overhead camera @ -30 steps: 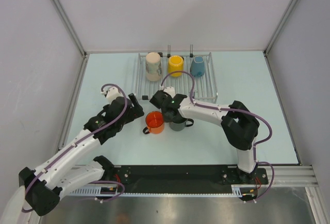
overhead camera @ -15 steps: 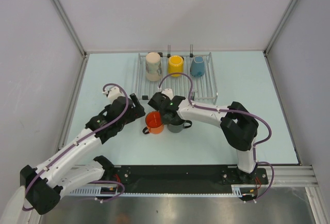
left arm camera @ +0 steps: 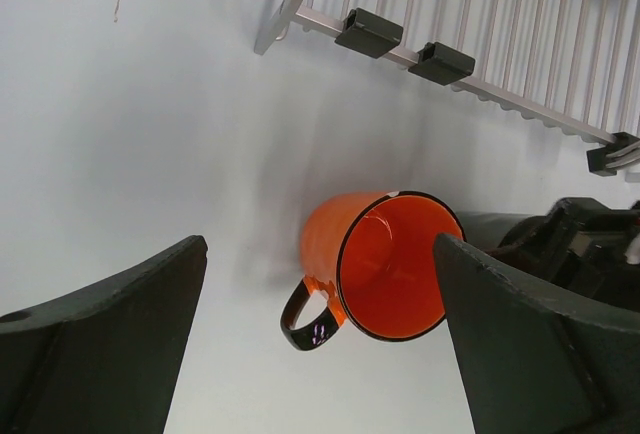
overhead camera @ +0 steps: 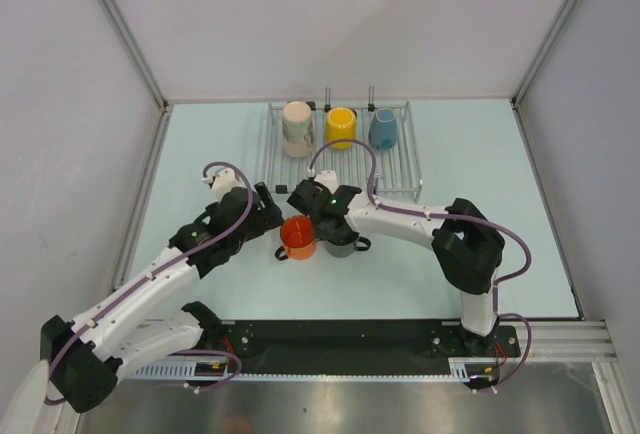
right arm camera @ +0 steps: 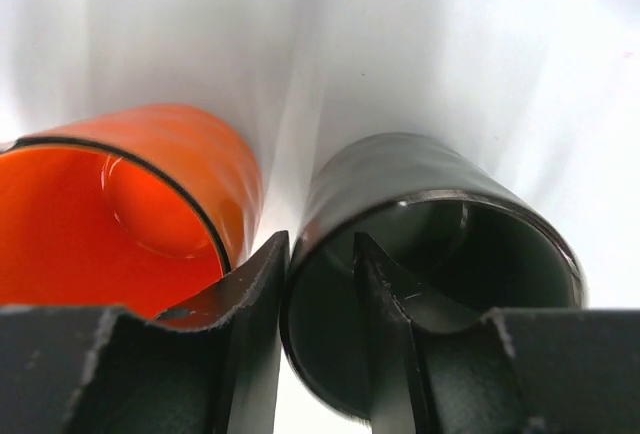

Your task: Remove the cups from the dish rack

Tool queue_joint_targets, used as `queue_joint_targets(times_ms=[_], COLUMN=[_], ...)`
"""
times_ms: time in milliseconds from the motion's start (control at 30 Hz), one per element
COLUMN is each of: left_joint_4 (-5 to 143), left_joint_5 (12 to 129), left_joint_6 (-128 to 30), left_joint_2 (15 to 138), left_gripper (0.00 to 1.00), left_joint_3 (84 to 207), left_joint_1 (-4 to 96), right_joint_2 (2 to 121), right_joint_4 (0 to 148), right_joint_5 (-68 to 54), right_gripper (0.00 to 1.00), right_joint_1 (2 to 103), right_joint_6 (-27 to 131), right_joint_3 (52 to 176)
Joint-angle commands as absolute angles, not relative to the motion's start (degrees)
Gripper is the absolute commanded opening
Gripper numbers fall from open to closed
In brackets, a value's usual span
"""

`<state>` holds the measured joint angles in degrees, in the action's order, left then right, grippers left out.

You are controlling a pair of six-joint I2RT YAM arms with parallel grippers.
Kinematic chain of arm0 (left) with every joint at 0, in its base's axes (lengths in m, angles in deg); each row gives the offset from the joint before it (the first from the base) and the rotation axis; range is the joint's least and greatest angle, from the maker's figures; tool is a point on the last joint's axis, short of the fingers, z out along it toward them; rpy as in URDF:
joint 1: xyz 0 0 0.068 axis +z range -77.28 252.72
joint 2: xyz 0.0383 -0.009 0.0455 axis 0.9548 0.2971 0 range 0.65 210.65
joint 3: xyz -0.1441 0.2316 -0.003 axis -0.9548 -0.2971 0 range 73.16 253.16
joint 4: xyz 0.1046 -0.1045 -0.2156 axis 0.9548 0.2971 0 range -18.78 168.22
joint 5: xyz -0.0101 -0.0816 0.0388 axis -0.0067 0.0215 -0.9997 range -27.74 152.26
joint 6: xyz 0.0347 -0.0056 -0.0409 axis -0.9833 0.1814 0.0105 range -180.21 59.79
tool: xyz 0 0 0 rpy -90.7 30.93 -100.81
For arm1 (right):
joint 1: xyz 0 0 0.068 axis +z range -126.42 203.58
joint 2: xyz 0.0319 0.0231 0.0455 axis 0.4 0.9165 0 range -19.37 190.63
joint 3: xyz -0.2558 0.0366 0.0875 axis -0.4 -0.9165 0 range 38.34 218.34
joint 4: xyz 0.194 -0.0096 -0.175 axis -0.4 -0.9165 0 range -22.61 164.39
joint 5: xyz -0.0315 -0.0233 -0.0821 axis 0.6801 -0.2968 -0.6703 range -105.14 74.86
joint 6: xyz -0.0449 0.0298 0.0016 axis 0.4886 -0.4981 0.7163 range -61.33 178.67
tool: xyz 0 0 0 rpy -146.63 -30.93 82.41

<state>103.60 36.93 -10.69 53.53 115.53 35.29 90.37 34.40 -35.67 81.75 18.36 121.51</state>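
the right claw (right arm camera: 320, 254), slightly parted, straddles the wall of the upright dark grey mug (right arm camera: 430, 169); if it grips, i cannot tell.

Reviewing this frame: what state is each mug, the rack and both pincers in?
orange mug: upright on table, off rack.
dark grey mug: upright on table, beside orange mug.
cream mug: in dish rack.
yellow mug: in dish rack.
light blue mug: in dish rack.
left pincer: wide open, empty.
right pincer: open, astride dark grey mug's wall.
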Motion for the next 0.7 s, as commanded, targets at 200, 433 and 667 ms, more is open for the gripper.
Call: queue_joint_targets(times_ms=[200,433,667], left_joint_4=[102.3,99.8,99.4], left_joint_5=[34.8,33.7,34.2], left_joint_6=[-12.0,-18.0,-25.7], left_joint_2=[55.4,64.5,84.4], left_gripper=[1.0,1.0,1.0], left_joint_3=[119.0,129.3,149.0], left_joint_1=[34.8,34.9,34.2], right_joint_2=[73.7,58.4,46.5], right_joint_4=[27.7,30.5,39.4], right_joint_5=[-42.3,-44.9,-44.0], right_gripper=[0.39,0.45,0.51], right_joint_1=[80.4,75.2,70.0], right_joint_6=[22.6,25.9,27.7], right_joint_3=[130.2,127.8,112.8])
